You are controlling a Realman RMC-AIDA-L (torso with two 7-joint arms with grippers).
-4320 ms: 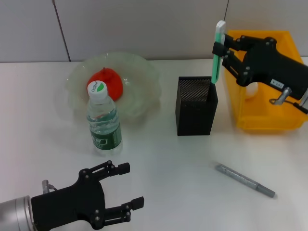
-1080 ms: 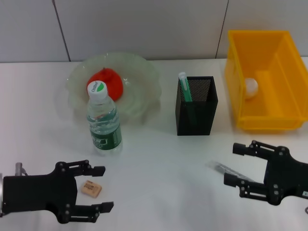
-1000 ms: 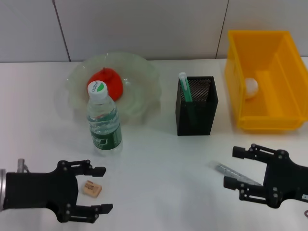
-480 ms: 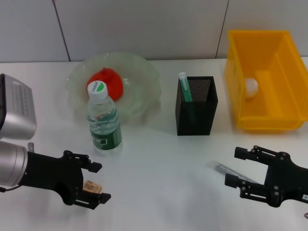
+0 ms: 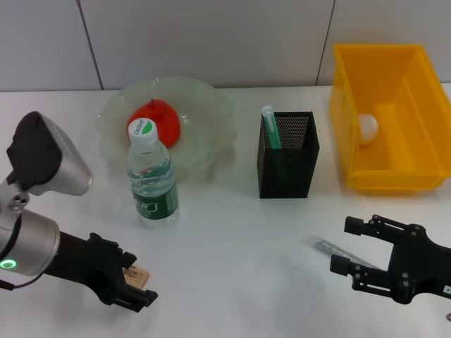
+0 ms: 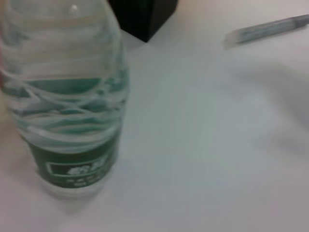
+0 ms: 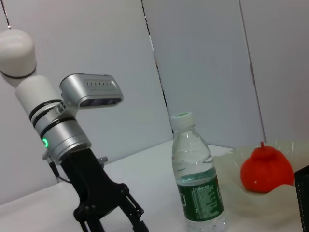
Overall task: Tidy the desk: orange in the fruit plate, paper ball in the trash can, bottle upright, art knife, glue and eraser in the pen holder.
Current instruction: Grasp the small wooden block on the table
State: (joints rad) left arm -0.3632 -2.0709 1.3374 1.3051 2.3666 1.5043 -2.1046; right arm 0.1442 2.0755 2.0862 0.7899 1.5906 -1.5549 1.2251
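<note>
The left gripper (image 5: pixel 132 286) has tilted down over the eraser (image 5: pixel 136 275), now mostly hidden between its spread fingers, near left of the table. The right gripper (image 5: pixel 350 266) stays released, covering part of the knife (image 5: pixel 325 246).

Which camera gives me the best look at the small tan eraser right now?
The head view: the small tan eraser lies on the white desk between the left gripper's fingers. The left wrist view shows only the bottle, pen holder and knife; in the right wrist view I cannot make the eraser out.
</note>
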